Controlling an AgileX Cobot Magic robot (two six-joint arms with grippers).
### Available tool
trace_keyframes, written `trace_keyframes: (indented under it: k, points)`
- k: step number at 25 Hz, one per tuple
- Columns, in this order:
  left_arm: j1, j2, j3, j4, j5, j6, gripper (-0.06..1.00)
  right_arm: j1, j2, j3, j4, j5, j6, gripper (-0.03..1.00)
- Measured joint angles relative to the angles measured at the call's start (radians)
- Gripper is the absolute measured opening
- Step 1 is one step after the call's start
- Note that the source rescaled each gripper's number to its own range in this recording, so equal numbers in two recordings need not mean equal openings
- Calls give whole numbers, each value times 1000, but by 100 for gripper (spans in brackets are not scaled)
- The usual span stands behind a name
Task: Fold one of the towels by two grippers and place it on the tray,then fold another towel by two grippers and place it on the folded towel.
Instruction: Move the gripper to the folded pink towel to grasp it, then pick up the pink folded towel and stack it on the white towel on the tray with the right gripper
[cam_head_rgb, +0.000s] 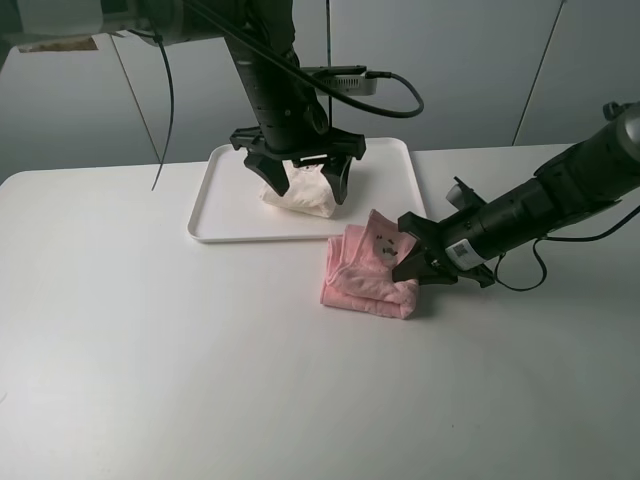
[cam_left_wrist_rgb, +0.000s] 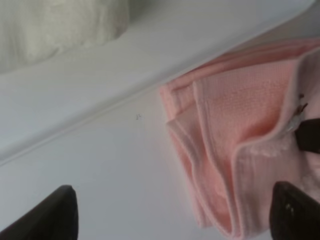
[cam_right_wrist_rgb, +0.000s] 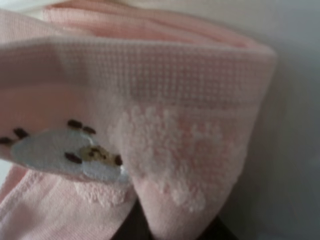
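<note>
- Matte white tabletop (cam_head_rgb: 200, 380); pale grey wall panels behind.
- Flat white plastic tray (cam_head_rgb: 225, 205), rounded corners, low rim, holds the folded cream terry towel (cam_head_rgb: 300, 192).
- Left black two-fingered gripper (cam_head_rgb: 305, 180) hangs above the cream towel, jaws spread wide, empty.
- Pale pink waffle-textured terry towel (cam_head_rgb: 365, 272), folded in soft layers, lies on the table touching the tray's near edge; white embroidered patch (cam_right_wrist_rgb: 60, 152).
- Right black gripper (cam_head_rgb: 412, 252) clamped on the pink towel's edge.

Left black two-fingered gripper (cam_head_rgb: 304, 188): hangs vertical from bulky black arm, fingers pointing down, jaws spread wide, nothing between them.
Right black two-fingered gripper (cam_head_rgb: 411, 250): on arm reaching in low from right, angled down-left, jaws drawn close, pinching edge of pale pink terry towel (cam_head_rgb: 367, 268).
</note>
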Motion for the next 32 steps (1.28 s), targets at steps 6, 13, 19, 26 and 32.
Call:
trace_keyframes:
  k: [6, 13, 19, 26, 32]
  points:
    - [20, 0, 0, -81, 20, 119, 99, 0, 0, 0, 5, 21, -26, 9]
    - [101, -6, 0, -329, 24, 291, 99, 0, 11, -50, 80, 330, -131, 9]
    - [206, -66, 0, -416, 24, 382, 99, 10, 12, -229, 53, 420, -26, 9]
    - [325, -176, -12, -501, 26, 463, 99, 58, 15, -489, -5, 444, 129, 9]
    - [383, -188, -12, -518, 26, 480, 99, 68, 89, -728, -29, 447, 259, 9]
